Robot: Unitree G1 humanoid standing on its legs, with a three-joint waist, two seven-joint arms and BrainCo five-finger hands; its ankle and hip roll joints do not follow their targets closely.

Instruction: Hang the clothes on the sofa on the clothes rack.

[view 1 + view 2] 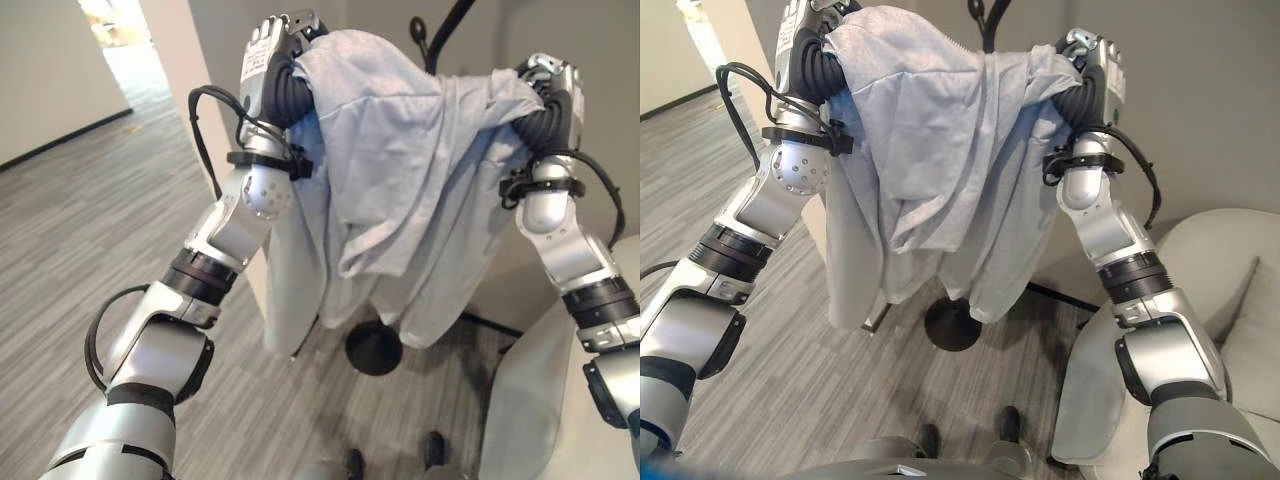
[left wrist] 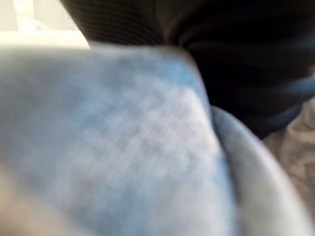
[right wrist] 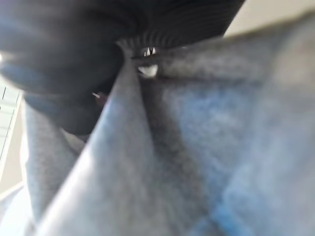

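Both arms are up, and between them I have the pale blue-grey garment (image 1: 390, 170) stretched like a banner, its hem hanging well above the grey plank floor (image 1: 90, 220). My left hand (image 1: 268, 50) and right hand (image 1: 1095, 62) are both clamped on the cloth, not merely carrying it. The clothes rack (image 1: 985, 22) pokes up just behind the garment's top edge, its round black base (image 1: 373, 348) on the floor beneath, and the pale sofa (image 1: 1220, 290) sits to my right. To do this well I'd keep the top edge taut and level, carry it over a hook rather than against the pole, and lower only once cloth drapes both sides — a snag could tip the stand.
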